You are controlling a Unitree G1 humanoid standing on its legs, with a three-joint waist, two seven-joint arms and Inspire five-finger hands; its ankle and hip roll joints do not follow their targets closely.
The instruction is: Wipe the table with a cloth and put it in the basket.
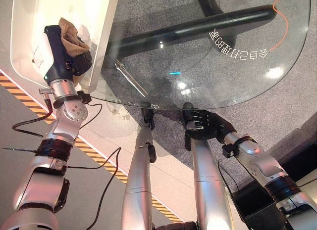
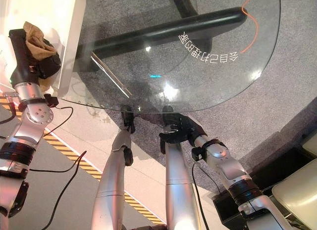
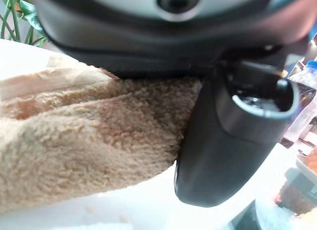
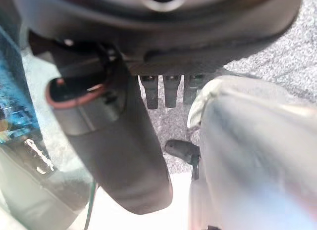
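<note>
The left robot hand is raised at the left side of the round glass tabletop, and its fingers and thumb are curled tightly around a beige fluffy cloth. A bunch of the cloth stands out above the dark hand. In the left wrist view the cloth is pressed between the palm and the thumb, so the grip is firm. The hand and the cloth are over a white basket with smooth walls, which stands at the left edge of the tabletop; the cloth is not lying in it, it is in the hand, close to the basket wall. The right robot hand is low, just beside the near edge of the tabletop and about at the level of the glass. Its fingers are spread open, and nothing is between them. Through the glass I can see a black bar of the table frame and the grey carpet below. White characters are printed on the glass on the far side. An orange line runs across the glass near the far right. On the floor at the left there is a yellow and black striped tape.
</note>
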